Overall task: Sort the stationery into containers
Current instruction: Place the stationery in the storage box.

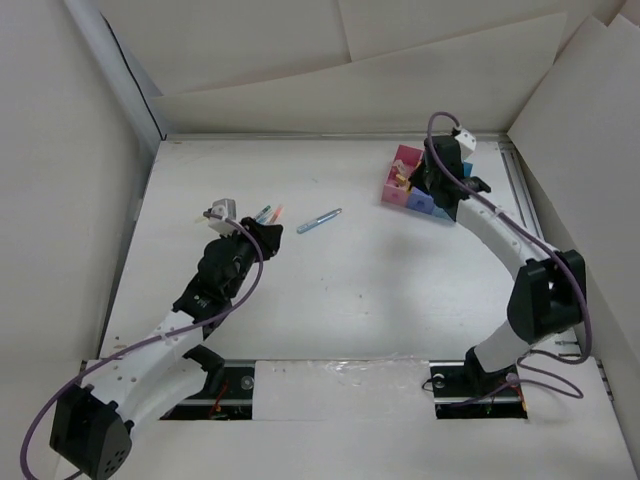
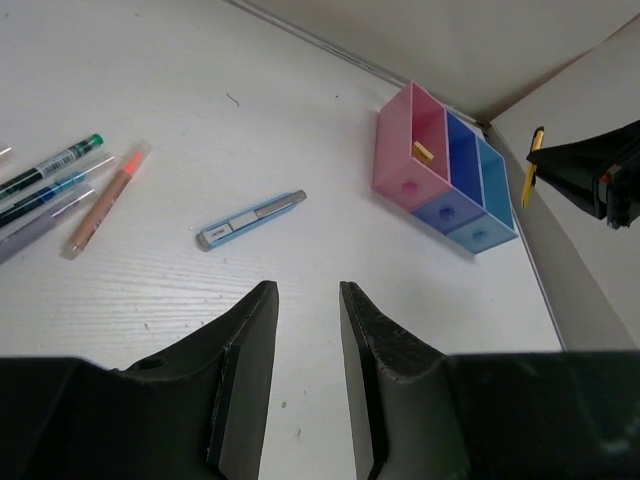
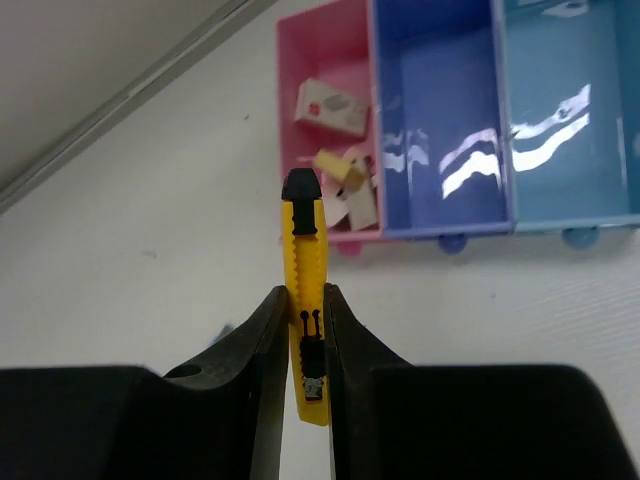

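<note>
Right wrist view: we see the right gripper (image 3: 303, 300) clamped on a yellow cutter (image 3: 300, 245), its black tip toward the bins.
Cutter's place: raised near the bin row; which bin it hangs over we cannot tell.
Left gripper (image 2: 305, 292): jaws a little apart, nothing between them, above the table (image 2: 300, 100).
Bins: pink bin (image 3: 330, 40), dark blue bin (image 3: 430, 120), light blue bin (image 3: 570, 120), joined in a row.
Pink bin's contents: a wrapped eraser (image 3: 330, 105) and a beige block (image 3: 340, 168).
On the table: a blue cutter (image 2: 250, 220), with pens (image 2: 50, 165) well to its left.
Writing: a white label on the blue cutter and a red mark on the eraser wrapper, neither of which we can read.
</note>
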### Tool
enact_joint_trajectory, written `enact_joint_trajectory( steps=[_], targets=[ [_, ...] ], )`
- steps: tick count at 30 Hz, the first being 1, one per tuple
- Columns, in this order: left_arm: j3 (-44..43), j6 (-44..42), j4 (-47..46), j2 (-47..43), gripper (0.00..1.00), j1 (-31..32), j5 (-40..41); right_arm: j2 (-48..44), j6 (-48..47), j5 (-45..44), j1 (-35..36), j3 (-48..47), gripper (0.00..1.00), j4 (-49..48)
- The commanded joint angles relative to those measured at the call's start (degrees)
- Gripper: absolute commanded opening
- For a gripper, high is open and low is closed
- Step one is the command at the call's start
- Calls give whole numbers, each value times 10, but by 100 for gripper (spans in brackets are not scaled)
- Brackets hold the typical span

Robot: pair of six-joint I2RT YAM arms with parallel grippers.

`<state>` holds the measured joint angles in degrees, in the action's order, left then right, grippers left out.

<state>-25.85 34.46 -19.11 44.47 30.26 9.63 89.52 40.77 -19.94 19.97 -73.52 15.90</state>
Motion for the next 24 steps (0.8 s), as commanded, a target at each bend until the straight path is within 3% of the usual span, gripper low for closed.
enact_joint_trajectory(
  steps=[1, 10, 24],
  targets=[
    [-12, -11, -40, 20, 28, -1, -25, 40, -7, 3, -37, -42, 0, -13],
    [-35, -21, -40, 83, 29, -1, -60, 165, -31, 3, -106, -159, 0, 14],
    [-88, -44, -35, 200, 34, 11, -76, 269, -60, -37, -117, -225, 1, 39]
  ],
)
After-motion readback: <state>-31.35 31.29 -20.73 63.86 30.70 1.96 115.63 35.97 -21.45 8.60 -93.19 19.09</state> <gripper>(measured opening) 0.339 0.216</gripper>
